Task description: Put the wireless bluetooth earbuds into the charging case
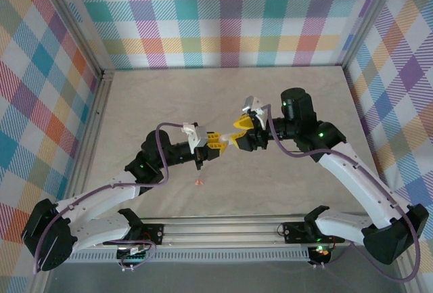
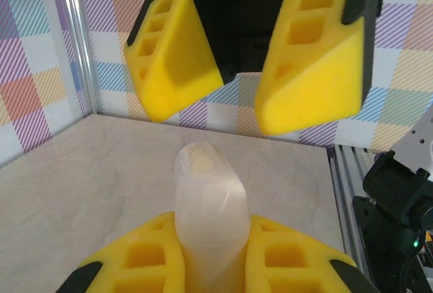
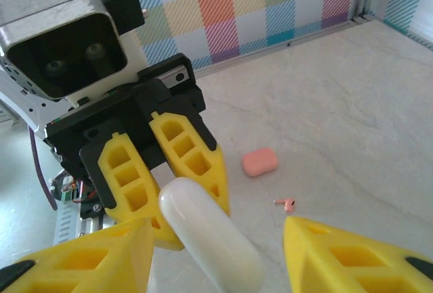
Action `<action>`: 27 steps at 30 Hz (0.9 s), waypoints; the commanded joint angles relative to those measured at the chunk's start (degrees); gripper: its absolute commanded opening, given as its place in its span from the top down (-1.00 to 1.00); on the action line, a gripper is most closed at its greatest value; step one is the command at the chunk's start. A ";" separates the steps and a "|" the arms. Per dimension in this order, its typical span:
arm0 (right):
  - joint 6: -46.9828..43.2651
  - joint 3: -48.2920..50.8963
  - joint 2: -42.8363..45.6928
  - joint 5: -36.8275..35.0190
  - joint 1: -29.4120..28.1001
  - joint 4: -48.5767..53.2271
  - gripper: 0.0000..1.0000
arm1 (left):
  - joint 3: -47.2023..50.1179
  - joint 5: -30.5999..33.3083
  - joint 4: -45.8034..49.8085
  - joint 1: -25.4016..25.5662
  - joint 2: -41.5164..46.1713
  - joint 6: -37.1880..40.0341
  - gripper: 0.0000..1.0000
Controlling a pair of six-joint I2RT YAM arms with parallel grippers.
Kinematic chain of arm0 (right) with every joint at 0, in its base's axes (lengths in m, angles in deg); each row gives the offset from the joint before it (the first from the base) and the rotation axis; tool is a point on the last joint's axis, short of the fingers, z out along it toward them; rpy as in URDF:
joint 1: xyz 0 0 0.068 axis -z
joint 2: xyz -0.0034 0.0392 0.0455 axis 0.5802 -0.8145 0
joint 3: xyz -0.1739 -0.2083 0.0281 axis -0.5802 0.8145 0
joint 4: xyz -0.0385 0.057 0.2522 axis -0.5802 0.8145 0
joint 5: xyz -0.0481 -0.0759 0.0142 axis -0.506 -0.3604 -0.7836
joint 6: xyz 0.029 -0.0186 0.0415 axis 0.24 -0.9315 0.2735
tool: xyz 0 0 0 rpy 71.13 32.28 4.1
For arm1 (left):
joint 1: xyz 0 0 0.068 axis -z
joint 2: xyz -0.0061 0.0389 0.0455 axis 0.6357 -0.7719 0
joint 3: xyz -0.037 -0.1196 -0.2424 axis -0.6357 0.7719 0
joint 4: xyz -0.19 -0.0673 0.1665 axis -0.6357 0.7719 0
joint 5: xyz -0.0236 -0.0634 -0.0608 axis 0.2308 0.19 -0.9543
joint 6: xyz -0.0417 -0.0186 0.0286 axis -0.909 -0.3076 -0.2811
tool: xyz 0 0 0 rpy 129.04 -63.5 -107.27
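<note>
We see one salmon-pink earbud (image 3: 289,204) lying on the pale marbled bench (image 3: 379,103), down below and apart from both sets of jaws. It is tiny, with a short stem. From above, it sits nearer the arm bases than the left jaws do. Near it on the bench lies a salmon-pink case (image 3: 260,162), rounded like a pebble, and we cannot tell what is inside. The left jaws are clamped on a white case (image 2: 206,198), smooth and pebble-like, gripped by one end with its rounded free end pointing toward the right jaws. We cannot tell whether its lid is open or what it contains. The right jaws stand part open, their yellow fingers (image 2: 176,70) on either side of the white case's free end without touching it.
</note>
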 commanded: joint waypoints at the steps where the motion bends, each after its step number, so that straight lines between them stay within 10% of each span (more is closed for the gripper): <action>1: -2.56 0.99 0.14 1.42 -0.18 1.38 -0.08 | -2.14 -0.58 0.01 -1.14 -0.40 -3.22 1.00; 16: 12.46 14.93 4.15 10.68 5.26 -22.95 -0.48 | -13.50 -12.57 13.07 -5.87 -3.64 -13.50 1.00; 27: 31.53 18.82 2.27 13.31 5.97 -42.18 -0.37 | -16.09 -17.82 8.77 -7.59 -5.37 -22.89 1.00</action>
